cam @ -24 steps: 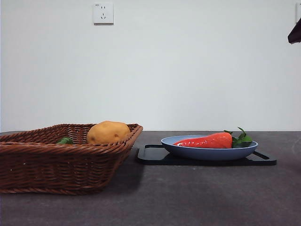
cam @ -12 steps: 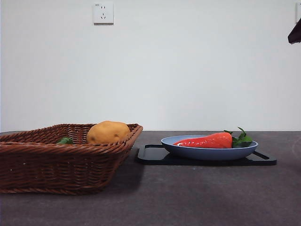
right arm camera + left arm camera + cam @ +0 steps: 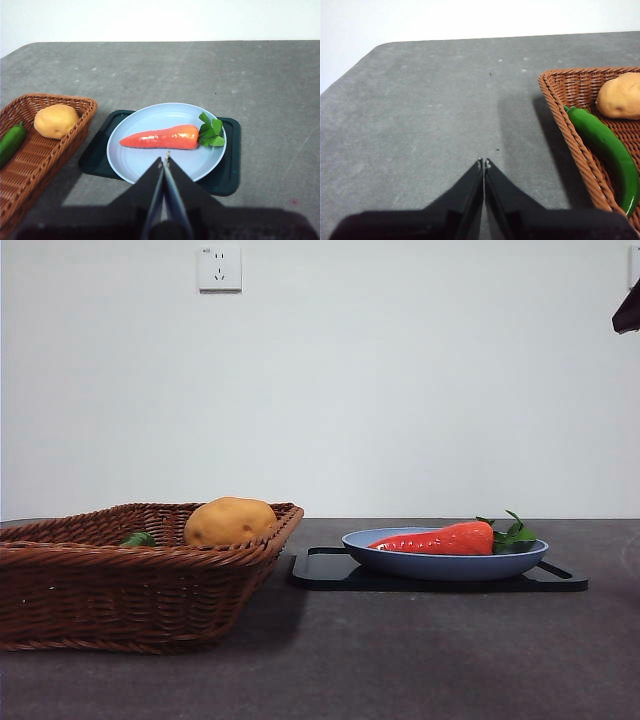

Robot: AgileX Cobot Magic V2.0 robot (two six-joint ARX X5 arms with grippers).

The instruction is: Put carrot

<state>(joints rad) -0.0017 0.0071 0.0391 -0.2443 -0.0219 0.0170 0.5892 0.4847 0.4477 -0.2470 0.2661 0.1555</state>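
The red-orange carrot [image 3: 440, 539] with green leaves lies on a light blue plate [image 3: 445, 564] that rests on a black tray [image 3: 330, 572]. The carrot also shows in the right wrist view [image 3: 160, 137], on the plate [image 3: 145, 170]. My right gripper [image 3: 164, 159] is shut and empty, raised above the near side of the plate. It shows only as a dark tip at the top right corner of the front view [image 3: 629, 310]. My left gripper [image 3: 484, 163] is shut and empty over bare table, beside the basket [image 3: 575, 130].
A brown wicker basket [image 3: 120, 590] stands on the left and holds a yellow-brown potato [image 3: 229, 521] and a green pepper [image 3: 605, 150]. The tabletop [image 3: 400, 660] is dark grey. A white wall with a socket [image 3: 219, 268] is behind.
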